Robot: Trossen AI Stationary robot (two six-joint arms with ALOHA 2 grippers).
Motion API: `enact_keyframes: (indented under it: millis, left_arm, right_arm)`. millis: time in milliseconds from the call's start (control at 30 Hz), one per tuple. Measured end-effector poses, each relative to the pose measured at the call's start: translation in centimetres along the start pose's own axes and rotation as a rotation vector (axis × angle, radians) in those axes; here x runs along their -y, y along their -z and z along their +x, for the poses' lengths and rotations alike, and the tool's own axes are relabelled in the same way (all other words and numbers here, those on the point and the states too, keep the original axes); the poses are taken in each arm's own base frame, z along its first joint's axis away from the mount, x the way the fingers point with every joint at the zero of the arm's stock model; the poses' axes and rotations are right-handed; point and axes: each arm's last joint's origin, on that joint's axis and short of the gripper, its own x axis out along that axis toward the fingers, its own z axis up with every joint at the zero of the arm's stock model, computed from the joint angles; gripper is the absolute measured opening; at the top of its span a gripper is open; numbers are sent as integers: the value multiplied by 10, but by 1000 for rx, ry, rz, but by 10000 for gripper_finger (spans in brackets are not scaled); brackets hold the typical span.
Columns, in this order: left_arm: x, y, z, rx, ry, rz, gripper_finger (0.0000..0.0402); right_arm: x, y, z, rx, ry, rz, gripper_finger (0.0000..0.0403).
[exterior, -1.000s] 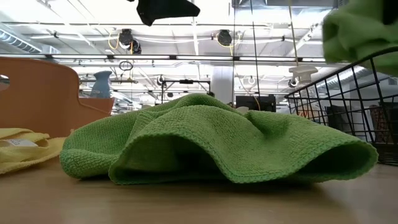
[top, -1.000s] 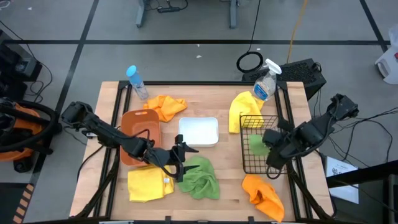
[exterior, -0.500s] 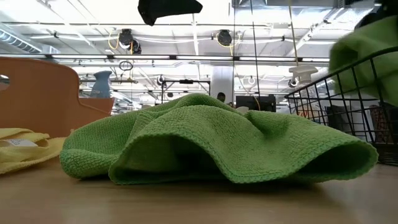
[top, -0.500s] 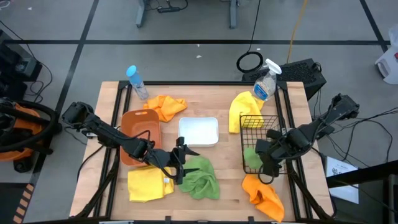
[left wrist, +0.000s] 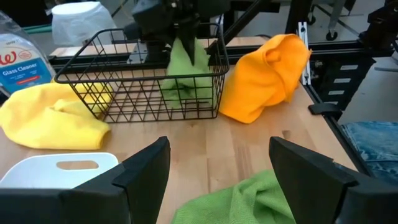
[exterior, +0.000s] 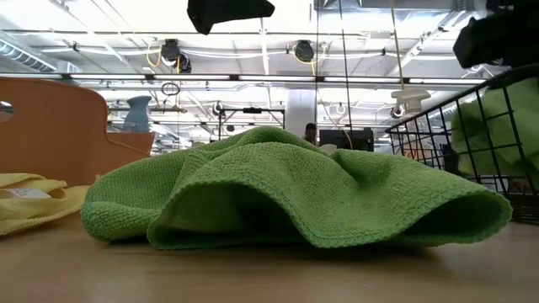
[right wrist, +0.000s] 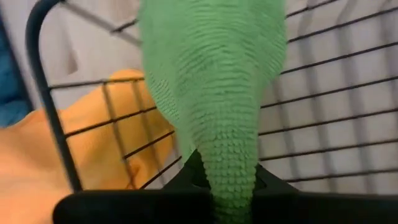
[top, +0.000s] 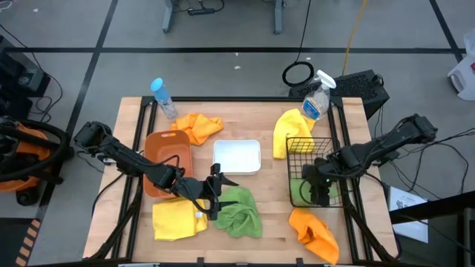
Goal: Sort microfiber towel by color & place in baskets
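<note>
My right gripper (top: 319,187) reaches into the black wire basket (top: 297,152) and is shut on a green towel (left wrist: 182,71), which hangs inside the basket. My left gripper (top: 215,189) hovers open just above a second green towel (top: 239,211) that lies crumpled on the table near the front edge. Its fingers stand apart over that towel (left wrist: 249,199) without touching it. An orange-brown tub (top: 167,152) and a white tub (top: 237,156) stand in the middle of the table. Other towels lie loose: orange (top: 197,127), yellow (top: 286,132), yellow (top: 177,219), orange (top: 315,233). My right gripper pinches a bunched fold of the green towel (right wrist: 231,177) between its two fingers. The fingers slant steeply down from above, over the basket's rim. The towel hangs slack below them inside the basket (exterior: 497,126). Whether its lower end rests on the basket's floor, I cannot tell.
A clear spray bottle (top: 317,100) stands at the far right, a small water bottle (top: 163,96) at the far left. The orange towel (left wrist: 264,78) lies just outside the basket's near wall. Bare wood shows between the white tub and the basket.
My right gripper has come down into the black basket, tipping to point more steeply down, still shut. The green towel it carries has gone from above the rim to hanging inside the basket.
</note>
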Motion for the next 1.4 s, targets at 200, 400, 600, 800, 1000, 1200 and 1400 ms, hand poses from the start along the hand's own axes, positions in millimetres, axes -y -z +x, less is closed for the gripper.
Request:
enact_keyframes:
  millis: [200,400,600,800,1000,1200,1400]
  left_arm:
    - [0,0,0,0,0,17,278]
    - [0,0,0,0,0,17,278]
    - [0,0,0,0,0,17,278]
    - [0,0,0,-2,6,18,278]
    - [2,0,0,-7,60,15,278]
    - [2,4,3,-22,59,2,278]
    - [3,3,3,-19,60,0,278]
  right_arm:
    - [8,-2,11,-33,-91,-31,4]
    - [25,-1,23,-63,-40,17,4]
    - [39,0,31,-15,111,50,21]
    - [42,-1,31,25,178,35,116]
    - [44,1,28,19,253,42,238]
    - [39,-3,2,44,413,79,311]
    - [27,-9,-21,70,424,57,322]
